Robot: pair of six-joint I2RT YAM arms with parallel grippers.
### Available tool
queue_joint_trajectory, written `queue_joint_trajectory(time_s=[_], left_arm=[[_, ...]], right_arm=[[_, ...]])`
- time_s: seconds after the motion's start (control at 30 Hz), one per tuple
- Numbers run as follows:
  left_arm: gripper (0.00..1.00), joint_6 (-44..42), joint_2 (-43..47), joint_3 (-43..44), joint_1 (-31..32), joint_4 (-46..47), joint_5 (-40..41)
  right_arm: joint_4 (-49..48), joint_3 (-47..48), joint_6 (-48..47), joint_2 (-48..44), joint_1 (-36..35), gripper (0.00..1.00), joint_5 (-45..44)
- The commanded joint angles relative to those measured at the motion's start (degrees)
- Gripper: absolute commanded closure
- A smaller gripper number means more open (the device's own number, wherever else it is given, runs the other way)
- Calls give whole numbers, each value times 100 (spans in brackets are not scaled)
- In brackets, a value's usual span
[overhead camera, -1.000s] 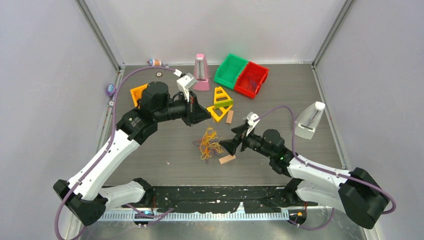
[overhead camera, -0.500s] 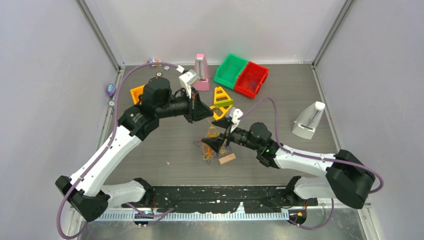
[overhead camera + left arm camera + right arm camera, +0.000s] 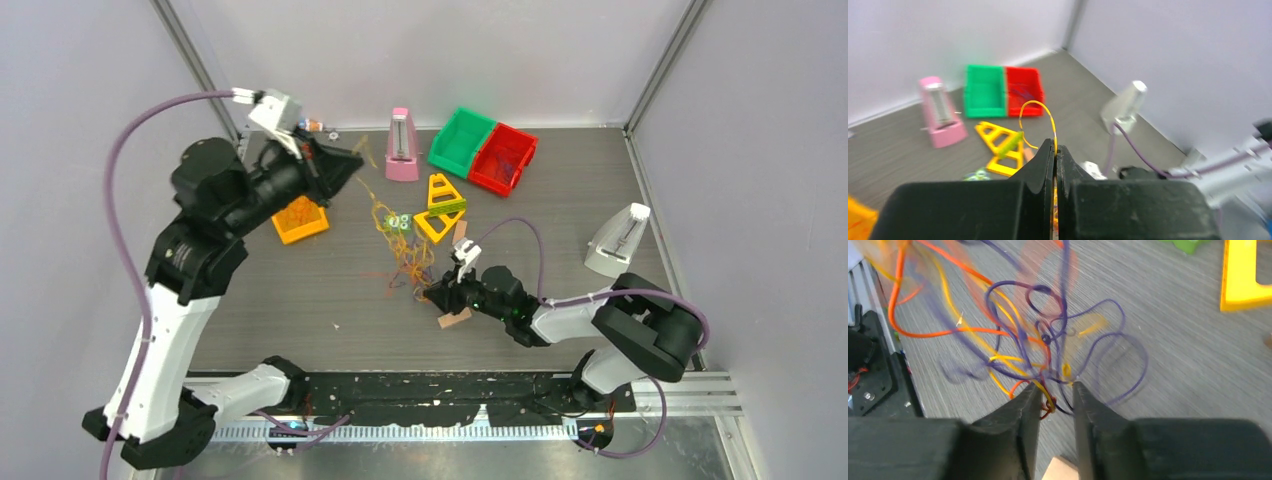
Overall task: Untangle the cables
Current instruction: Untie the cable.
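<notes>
The cables (image 3: 405,258) are a tangle of orange, yellow and dark purple strands at the table's middle, drawn out toward the back left. My left gripper (image 3: 350,160) is raised at the back left, shut on a yellow cable (image 3: 1035,106) that loops out past its tips (image 3: 1055,147). My right gripper (image 3: 432,293) sits low at the tangle's near right edge. In the right wrist view its jaws (image 3: 1057,390) stand a narrow gap apart, with yellow, orange and purple strands (image 3: 1038,340) running between them, not pinched.
A green bin (image 3: 461,140) and a red bin (image 3: 503,158) stand at the back, next to a pink metronome (image 3: 402,145). Yellow triangles (image 3: 440,208), an orange tray (image 3: 300,220), a wooden block (image 3: 455,319) and a white metronome (image 3: 620,240) surround the tangle.
My left arm swung up and to the back left, stretching the tangle after it. My right gripper slid left into the tangle and its jaws narrowed from wide open.
</notes>
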State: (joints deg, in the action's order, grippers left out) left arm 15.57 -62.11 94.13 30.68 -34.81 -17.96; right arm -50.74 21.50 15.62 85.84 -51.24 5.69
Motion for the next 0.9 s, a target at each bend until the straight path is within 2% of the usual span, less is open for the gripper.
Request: queue_joint_trajectory(time_s=[0.0, 0.03, 0.1, 0.23, 0.43, 0.5, 0.73, 0.87], left_arm=[[100, 51, 325, 102, -687, -154, 1025], [100, 105, 365, 46, -872, -170, 1109], [100, 234, 436, -83, -1177, -347, 1466], [100, 399, 672, -448, -1798, -498, 2150], [100, 537, 893, -803, -2497, -798, 3425], [100, 858, 985, -1048, -2699, -834, 3773], [100, 1391, 1220, -1800, -3415, -530, 3610], [100, 1449, 1281, -2045, -3565, -371, 3371]], right_arm=[[306, -169, 411, -706, 322, 81, -352], [431, -255, 449, -827, 399, 91, -373], [710, -420, 589, -1404, 653, 94, -449], [1765, -527, 906, -2376, 1229, 95, -1296], [4286, -283, 1706, -3475, 1989, 95, -2972], [4723, -221, 1910, -3706, 2374, 95, -3166], [5507, -146, 2195, -4342, 2866, 95, -3525], [5680, -122, 2197, -4555, 2995, 95, -3467]])
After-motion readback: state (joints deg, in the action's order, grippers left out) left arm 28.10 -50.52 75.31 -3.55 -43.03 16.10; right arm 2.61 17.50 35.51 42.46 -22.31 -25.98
